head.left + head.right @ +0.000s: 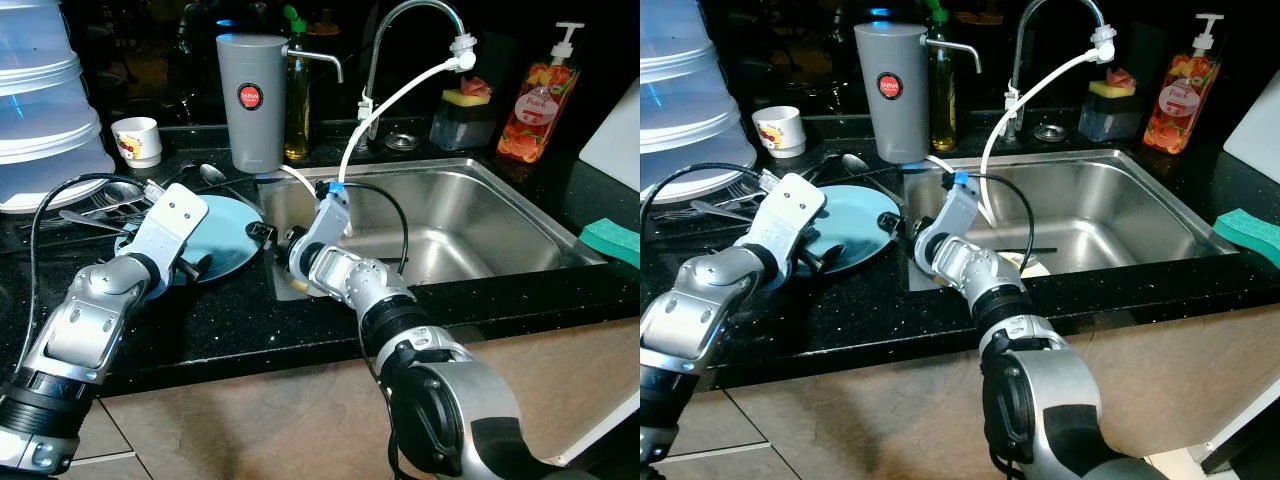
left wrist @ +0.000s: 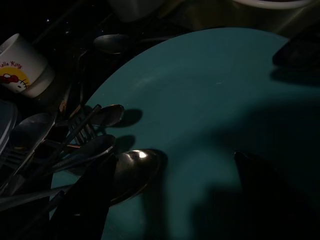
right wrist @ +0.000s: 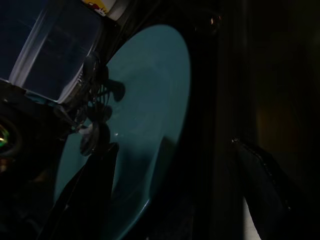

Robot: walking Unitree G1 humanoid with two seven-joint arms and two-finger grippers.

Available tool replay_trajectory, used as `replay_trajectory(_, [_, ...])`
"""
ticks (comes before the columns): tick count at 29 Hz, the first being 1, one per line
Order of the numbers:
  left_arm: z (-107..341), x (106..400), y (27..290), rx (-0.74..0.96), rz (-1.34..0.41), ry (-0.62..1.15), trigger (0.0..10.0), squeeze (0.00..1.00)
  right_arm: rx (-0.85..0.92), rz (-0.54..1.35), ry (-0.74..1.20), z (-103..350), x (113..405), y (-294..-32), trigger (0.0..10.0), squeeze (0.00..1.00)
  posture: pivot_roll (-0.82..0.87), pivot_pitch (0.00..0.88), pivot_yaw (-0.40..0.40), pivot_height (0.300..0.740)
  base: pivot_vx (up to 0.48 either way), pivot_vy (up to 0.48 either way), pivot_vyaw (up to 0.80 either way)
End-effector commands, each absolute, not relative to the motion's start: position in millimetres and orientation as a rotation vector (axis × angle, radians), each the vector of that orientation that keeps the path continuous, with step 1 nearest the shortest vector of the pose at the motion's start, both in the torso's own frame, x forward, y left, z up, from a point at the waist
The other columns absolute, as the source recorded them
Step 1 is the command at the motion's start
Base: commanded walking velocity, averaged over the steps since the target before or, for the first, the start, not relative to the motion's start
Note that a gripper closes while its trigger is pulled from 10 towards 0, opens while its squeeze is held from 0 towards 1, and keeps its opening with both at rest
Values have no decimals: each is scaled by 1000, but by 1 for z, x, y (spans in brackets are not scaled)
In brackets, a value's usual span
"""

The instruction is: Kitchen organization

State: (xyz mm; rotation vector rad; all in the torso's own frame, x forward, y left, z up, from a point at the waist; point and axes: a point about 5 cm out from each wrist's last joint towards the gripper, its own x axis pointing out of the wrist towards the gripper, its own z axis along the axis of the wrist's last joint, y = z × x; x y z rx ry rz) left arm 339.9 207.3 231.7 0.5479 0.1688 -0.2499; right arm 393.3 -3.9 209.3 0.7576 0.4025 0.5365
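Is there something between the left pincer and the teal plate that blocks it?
Nothing visible blocks it. The left pincer hangs open just over the teal plate. Spoons and forks lie on the plate's edge beside one finger.

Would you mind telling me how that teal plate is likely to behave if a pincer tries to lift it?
The plate looks rigid and glossy, so probably slippery. It lies flat on the counter, so its rim may be hard to get under. Spoons resting on its edge would likely slide off.

Black speckled countertop [image 1: 230,325], stainless steel sink [image 1: 470,215] set in at right, curved faucet [image 1: 400,20] at far edge, beige cabinet front [image 1: 250,430] near, dim lighting.
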Motion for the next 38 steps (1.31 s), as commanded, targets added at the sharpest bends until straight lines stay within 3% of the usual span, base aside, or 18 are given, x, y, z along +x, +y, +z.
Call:
replay_trajectory(1, [228, 337, 212, 553, -245, 196, 10000, 0, 791, 546, 435, 209, 391, 2, 10000, 0, 45, 67, -19, 740, 0, 0, 0])
replay_trajectory(14, [228, 336, 205, 507, -283, 187, 10000, 0, 954, 619, 436, 225, 387, 21, 10000, 0, 45, 58, -23, 740, 0, 0, 0])
replay_trajectory(28, [230, 337, 197, 482, -312, 171, 10000, 0, 973, 753, 488, 227, 374, 46, 9843, 0, 43, 65, -26, 740, 0, 0, 0])
replay_trajectory(29, [230, 337, 197, 480, -312, 170, 10000, 0, 973, 754, 489, 226, 373, 47, 4706, 0, 43, 65, -26, 740, 0, 0, 0])
replay_trajectory(30, [230, 337, 197, 480, -312, 170, 10000, 0, 973, 754, 490, 225, 373, 47, 3451, 0, 43, 65, -27, 740, 0, 0, 0])
replay_trajectory(31, [230, 337, 197, 480, -312, 171, 10000, 0, 972, 755, 490, 225, 373, 47, 3451, 0, 43, 65, -27, 740, 0, 0, 0])
replay_trajectory(32, [230, 337, 198, 479, -312, 171, 10000, 0, 972, 755, 491, 223, 372, 47, 0, 0, 43, 65, -27, 740, 0, 0, 0])
replay_trajectory(38, [230, 337, 198, 475, -312, 170, 10000, 0, 957, 748, 487, 219, 373, 45, 0, 0, 43, 65, -27, 740, 0, 0, 0])
